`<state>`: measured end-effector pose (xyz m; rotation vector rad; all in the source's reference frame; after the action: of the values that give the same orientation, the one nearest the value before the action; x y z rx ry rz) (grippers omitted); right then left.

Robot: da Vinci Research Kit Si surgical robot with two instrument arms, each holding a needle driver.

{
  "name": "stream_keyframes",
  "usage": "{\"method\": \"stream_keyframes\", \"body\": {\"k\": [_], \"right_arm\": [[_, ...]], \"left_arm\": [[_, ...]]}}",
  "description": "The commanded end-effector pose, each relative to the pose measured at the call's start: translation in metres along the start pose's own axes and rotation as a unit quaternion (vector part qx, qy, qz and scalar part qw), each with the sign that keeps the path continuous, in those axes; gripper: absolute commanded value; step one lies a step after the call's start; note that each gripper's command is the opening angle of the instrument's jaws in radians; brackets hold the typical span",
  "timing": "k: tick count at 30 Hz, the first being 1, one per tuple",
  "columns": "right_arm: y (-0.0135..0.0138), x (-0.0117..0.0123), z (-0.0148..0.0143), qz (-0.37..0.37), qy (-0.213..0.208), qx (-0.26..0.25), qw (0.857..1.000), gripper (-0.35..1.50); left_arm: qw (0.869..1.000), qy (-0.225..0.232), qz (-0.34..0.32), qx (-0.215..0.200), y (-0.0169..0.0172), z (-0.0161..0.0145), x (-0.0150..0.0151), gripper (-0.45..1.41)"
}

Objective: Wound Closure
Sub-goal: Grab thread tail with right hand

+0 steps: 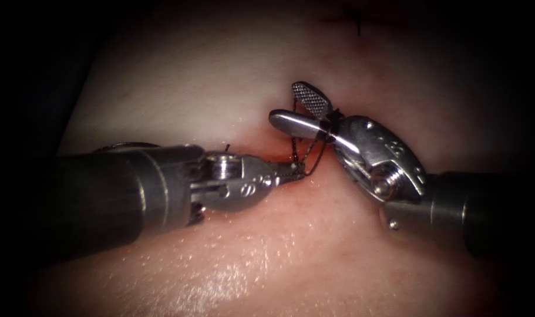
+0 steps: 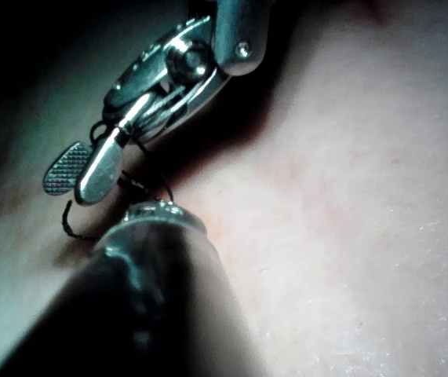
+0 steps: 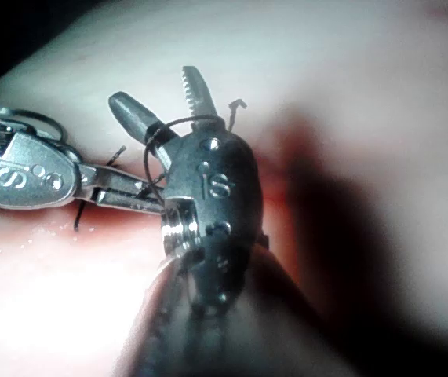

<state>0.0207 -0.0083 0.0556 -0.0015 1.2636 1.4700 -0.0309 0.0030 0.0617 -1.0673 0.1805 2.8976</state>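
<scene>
At the cut's edge we see the left claw [image 1: 293,171] closed on the thread [image 1: 314,154], its tips just beside the right claw [image 1: 296,107]. That right claw stands wide apart and holds nothing between its jaws, though thread loops wrap around its neck behind them. Red fluid [image 1: 267,151] stains the tissue [image 1: 232,258] around both claws. We cannot make out the needle; dark strands near the left claw's tips are too fine to tell apart from it.
</scene>
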Motion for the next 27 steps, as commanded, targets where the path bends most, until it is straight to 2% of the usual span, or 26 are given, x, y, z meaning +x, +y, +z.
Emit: {"method": "stream_keyframes", "body": {"k": [1, 6, 8, 9, 10, 11, 12, 14, 15, 17, 21, 27], "right_arm": [[0.0003, -0.0008, 0.0007, 0.008, 0.002, -0.005, 1.000, 0.84], [0.0021, -0.0013, 0.0005, 0.054, -0.001, -0.035, 0.998, 0.96], [0.0025, -0.0015, 0.0006, 0.079, -0.010, -0.052, 0.995, 0.89], [0.0029, -0.0017, 0.0009, 0.075, -0.029, -0.064, 0.995, 0.78], [0.0031, -0.0018, 0.0011, 0.073, -0.035, -0.068, 0.994, 0.78], [0.0031, -0.0018, 0.0011, 0.073, -0.035, -0.068, 0.994, 0.78], [0.0034, -0.0020, 0.0016, 0.080, -0.038, -0.065, 0.994, 0.86], [0.0035, -0.0021, 0.0019, 0.083, -0.039, -0.058, 0.994, 0.86], [0.0036, -0.0022, 0.0022, 0.085, -0.040, -0.056, 0.994, 0.96], [0.0037, -0.0025, 0.0027, 0.090, -0.043, -0.050, 0.994, 1.05], [0.0035, -0.0033, 0.0035, 0.093, -0.052, -0.043, 0.993, 1.10], [0.0035, -0.0042, 0.0045, 0.094, -0.062, -0.043, 0.993, 1.06]], "left_arm": [[1.000, 0.001, 0.000, 0.000, -0.0003, 0.0008, 0.0001, -0.45], [1.000, 0.000, -0.001, 0.001, -0.0006, 0.0011, 0.0001, -0.45], [1.000, 0.000, -0.002, 0.002, -0.0007, 0.0013, 0.0001, -0.45], [1.000, -0.001, -0.003, 0.002, -0.0008, 0.0015, 0.0002, -0.45], [1.000, -0.002, -0.002, 0.001, -0.0008, 0.0016, 0.0002, -0.45], [1.000, -0.002, -0.002, 0.001, -0.0008, 0.0016, 0.0002, -0.45], [1.000, -0.003, -0.003, 0.002, -0.0009, 0.0018, 0.0003, -0.45], [1.000, -0.004, -0.003, 0.001, -0.0009, 0.0018, 0.0004, -0.45], [1.000, -0.004, -0.003, 0.001, -0.0010, 0.0019, 0.0004, -0.45], [1.000, -0.004, -0.003, 0.001, -0.0010, 0.0019, 0.0004, -0.45], [1.000, -0.004, -0.002, -0.001, -0.0009, 0.0018, 0.0003, -0.45], [1.000, -0.004, -0.001, -0.003, -0.0009, 0.0016, 0.0001, -0.45]]}}
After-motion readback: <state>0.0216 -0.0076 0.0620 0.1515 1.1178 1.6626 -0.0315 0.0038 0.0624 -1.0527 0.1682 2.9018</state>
